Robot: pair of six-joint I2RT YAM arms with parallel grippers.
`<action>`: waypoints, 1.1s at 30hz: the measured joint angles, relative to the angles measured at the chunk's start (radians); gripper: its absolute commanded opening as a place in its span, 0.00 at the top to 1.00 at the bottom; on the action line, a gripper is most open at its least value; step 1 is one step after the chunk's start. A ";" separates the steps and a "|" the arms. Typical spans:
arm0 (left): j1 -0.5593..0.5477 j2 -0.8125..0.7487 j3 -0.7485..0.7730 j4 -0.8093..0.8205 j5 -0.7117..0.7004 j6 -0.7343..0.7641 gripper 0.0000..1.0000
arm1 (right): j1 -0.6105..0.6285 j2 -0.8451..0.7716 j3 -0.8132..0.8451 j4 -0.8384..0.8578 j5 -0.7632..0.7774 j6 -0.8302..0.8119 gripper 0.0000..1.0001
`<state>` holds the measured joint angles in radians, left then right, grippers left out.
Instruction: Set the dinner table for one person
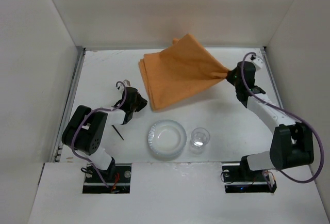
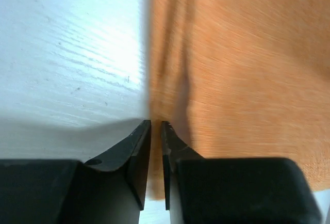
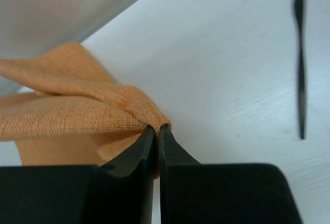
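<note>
Top external shows me the dinner table, a matte white top walled on three sides, spread under everything; the orange placemat lies toward its far middle, partly folded over itself. My right gripper is clenched on the placemat's right corner, which rises in a peak off the surface; the right wrist view shows the cloth bunched between the closed tips. My left gripper sits at the cloth's near left corner; in the left wrist view its jaws are pinched to a sliver on the cloth's edge. Nearer the bases stand a white plate and, just right of it, a clear glass; a thin black utensil lies left of the plate, apart from it.
</note>
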<state>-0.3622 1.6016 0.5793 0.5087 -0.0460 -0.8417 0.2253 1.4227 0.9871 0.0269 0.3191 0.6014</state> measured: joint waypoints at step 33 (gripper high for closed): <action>-0.133 0.228 0.409 -0.238 -0.007 0.163 0.46 | 0.122 0.140 -0.089 0.006 0.339 -0.125 0.28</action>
<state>-0.4953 1.8294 0.9886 0.2707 -0.0528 -0.6788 0.3477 1.5623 0.8982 0.0330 0.6579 0.4763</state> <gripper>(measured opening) 0.593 0.745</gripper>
